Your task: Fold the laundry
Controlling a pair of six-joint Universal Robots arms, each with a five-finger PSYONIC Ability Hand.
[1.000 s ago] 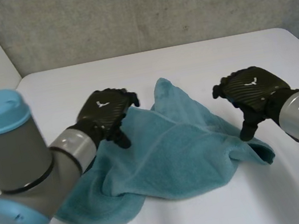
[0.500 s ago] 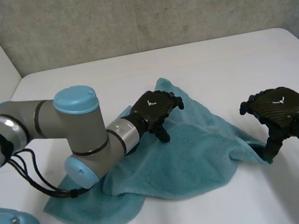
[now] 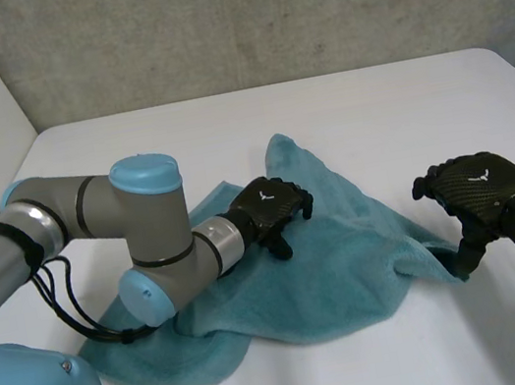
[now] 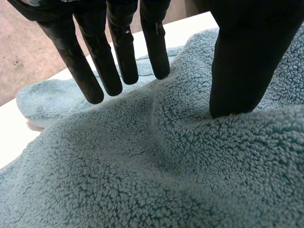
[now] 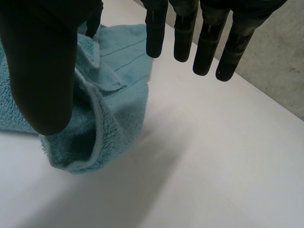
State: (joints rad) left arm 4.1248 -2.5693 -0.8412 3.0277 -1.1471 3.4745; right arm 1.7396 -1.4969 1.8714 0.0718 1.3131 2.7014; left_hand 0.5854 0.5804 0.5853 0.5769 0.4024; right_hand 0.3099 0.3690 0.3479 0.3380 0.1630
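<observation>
Teal towel (image 3: 329, 260) lies crumpled on white bench (image 3: 371, 103). Left hand (image 3: 265, 206) rests on the towel's middle, fingers straight, gripping nothing. Right hand (image 3: 477, 194) hovers just beside one towel corner, fingers spread, empty.

one towel (image 3: 350, 261), two hands (image 3: 265, 206) (image 3: 481, 188), one table (image 3: 371, 103)

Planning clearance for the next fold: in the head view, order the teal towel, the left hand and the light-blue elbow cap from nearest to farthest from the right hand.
1. The teal towel: its corner lies beside the right hand, by the thumb.
2. The left hand: resting on the towel's middle.
3. The light-blue elbow cap: beyond the left hand, toward the robot's left.
</observation>
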